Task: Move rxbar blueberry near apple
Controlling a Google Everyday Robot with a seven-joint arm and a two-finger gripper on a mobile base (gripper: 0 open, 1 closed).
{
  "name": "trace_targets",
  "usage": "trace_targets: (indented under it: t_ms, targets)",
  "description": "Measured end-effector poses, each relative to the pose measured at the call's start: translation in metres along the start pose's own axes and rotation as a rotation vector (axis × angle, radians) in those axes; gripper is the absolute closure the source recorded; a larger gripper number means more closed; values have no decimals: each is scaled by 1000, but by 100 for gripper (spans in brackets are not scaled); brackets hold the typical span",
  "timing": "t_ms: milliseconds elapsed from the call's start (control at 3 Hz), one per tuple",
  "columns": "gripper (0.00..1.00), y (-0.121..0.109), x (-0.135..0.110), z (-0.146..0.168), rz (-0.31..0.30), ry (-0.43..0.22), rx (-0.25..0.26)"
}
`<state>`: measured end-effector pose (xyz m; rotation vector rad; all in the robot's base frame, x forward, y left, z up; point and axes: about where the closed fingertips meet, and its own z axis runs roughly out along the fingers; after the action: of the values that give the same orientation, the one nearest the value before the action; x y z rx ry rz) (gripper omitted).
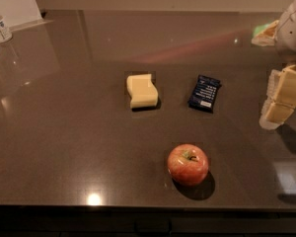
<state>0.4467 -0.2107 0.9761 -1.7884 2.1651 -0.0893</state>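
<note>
Likely a break-room: dark glossy counter (64,132), water bottle (0,27), hand (275,110) at right edge.

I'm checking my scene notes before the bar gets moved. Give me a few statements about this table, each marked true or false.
1. The snack bar lies to the right of the yellow block. True.
2. The apple sits nearer the table's front edge than the snack bar. True.
3. The pincer grips the apple. False: it hangs at the right edge, apart from the apple, which rests on the table.
4. The snack bar touches the apple. False: bare table separates them.
</note>
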Motion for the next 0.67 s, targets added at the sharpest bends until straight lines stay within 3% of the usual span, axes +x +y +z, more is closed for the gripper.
trace_targets:
  t_ms: [667]
  targets:
    - [0,-36,-21,42,-224,-7,-73]
